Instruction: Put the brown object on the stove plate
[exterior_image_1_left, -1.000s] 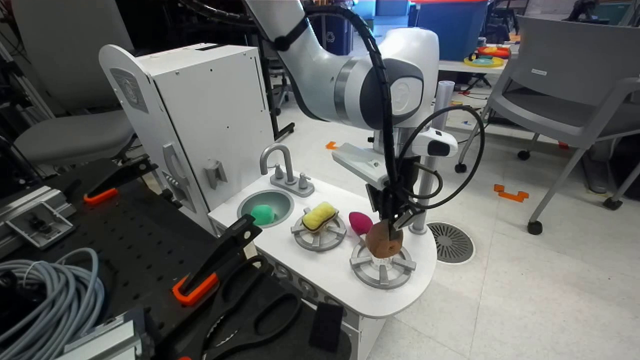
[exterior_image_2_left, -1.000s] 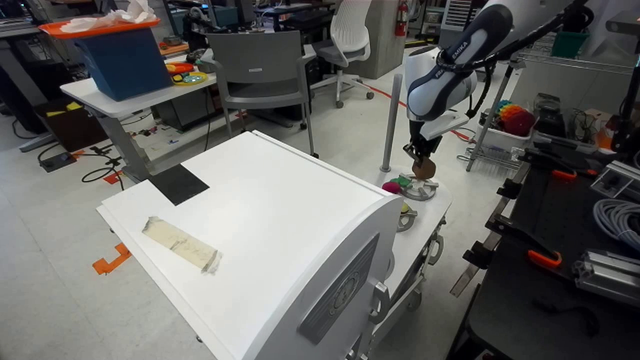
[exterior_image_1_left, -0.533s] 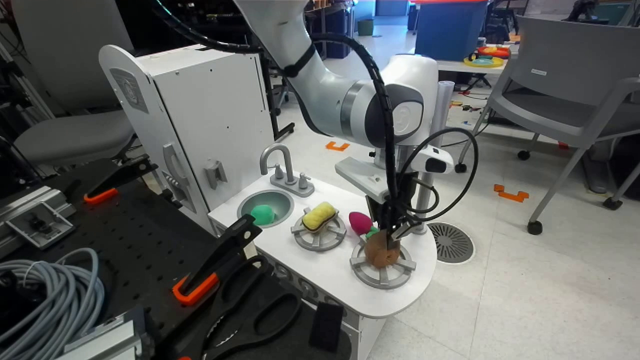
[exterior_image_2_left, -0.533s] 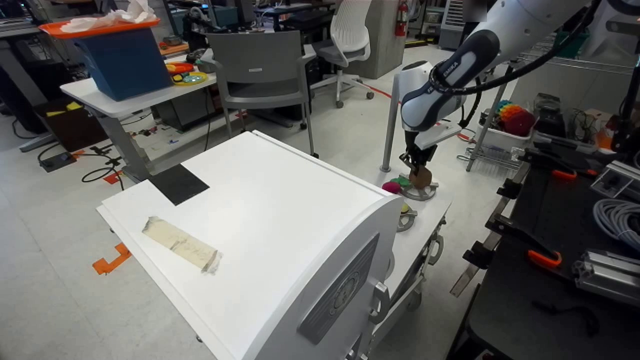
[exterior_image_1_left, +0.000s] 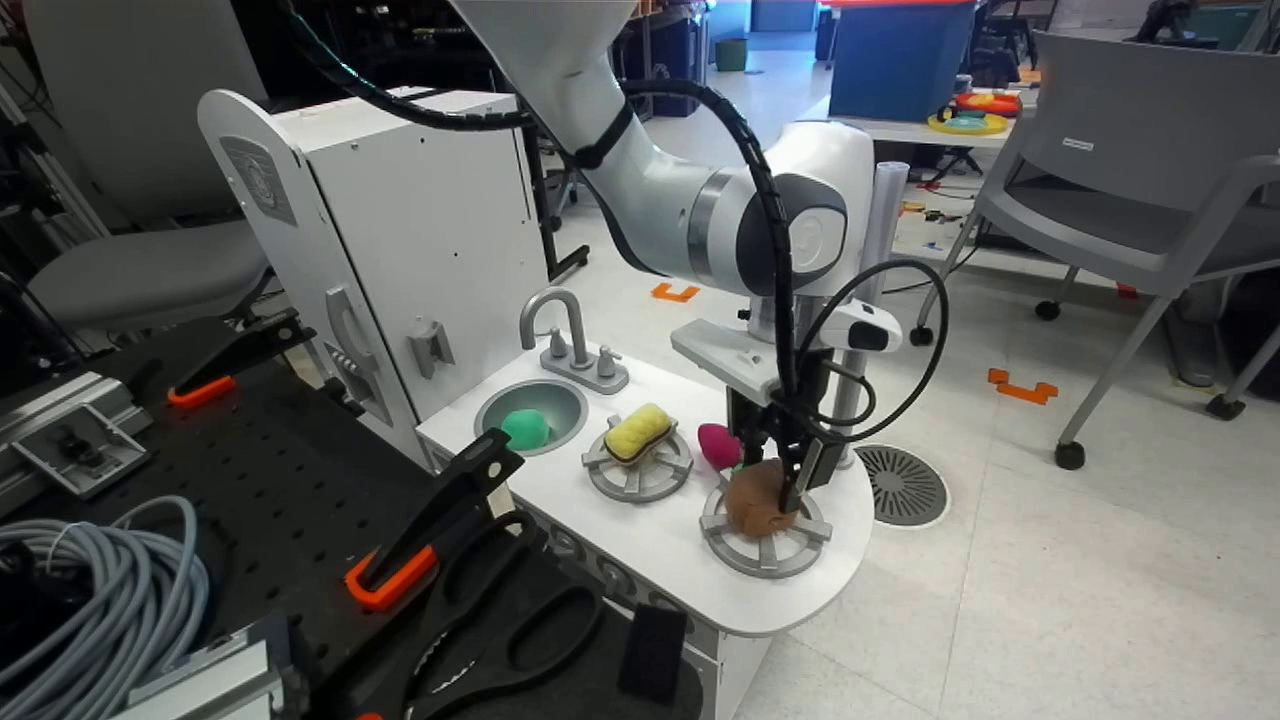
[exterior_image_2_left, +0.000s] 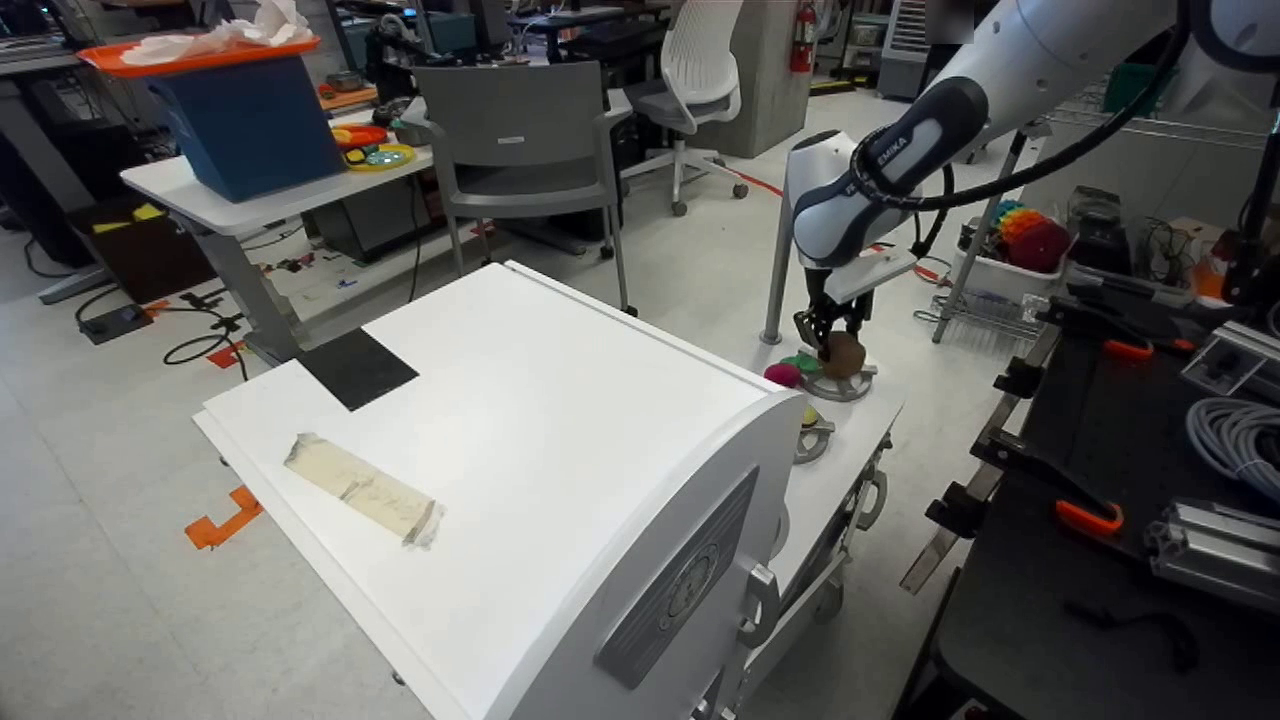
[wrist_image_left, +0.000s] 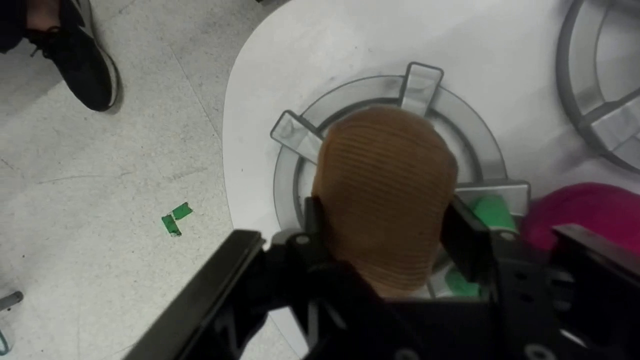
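Observation:
The brown object (wrist_image_left: 387, 185) rests on the stove plate (wrist_image_left: 465, 117), over the middle of its spokes. Both exterior views show the same brown lump (exterior_image_1_left: 758, 500) sitting low on the silvery disc (exterior_image_1_left: 767, 550). My gripper (wrist_image_left: 383, 207) is around it from above, one finger on each side, jaws spread. By the right-hand finger (wrist_image_left: 465, 235) a narrow gap shows low down beside the lump; whether the fingertips still touch it I cannot tell. The lump covers the centre of the plate.
A magenta piece (exterior_image_1_left: 718, 446) with green parts lies close to the plate, beside one finger. The smaller disc (exterior_image_1_left: 640, 488) carries a yellow piece (exterior_image_1_left: 638, 433). Beyond are a sink (exterior_image_1_left: 580, 410) holding a green ball, a faucet (exterior_image_1_left: 570, 315) and a white cabinet (exterior_image_1_left: 420, 230).
The arm has come down, lowering the brown object onto the stove plate. In the last half second the jaws have spread apart around it.

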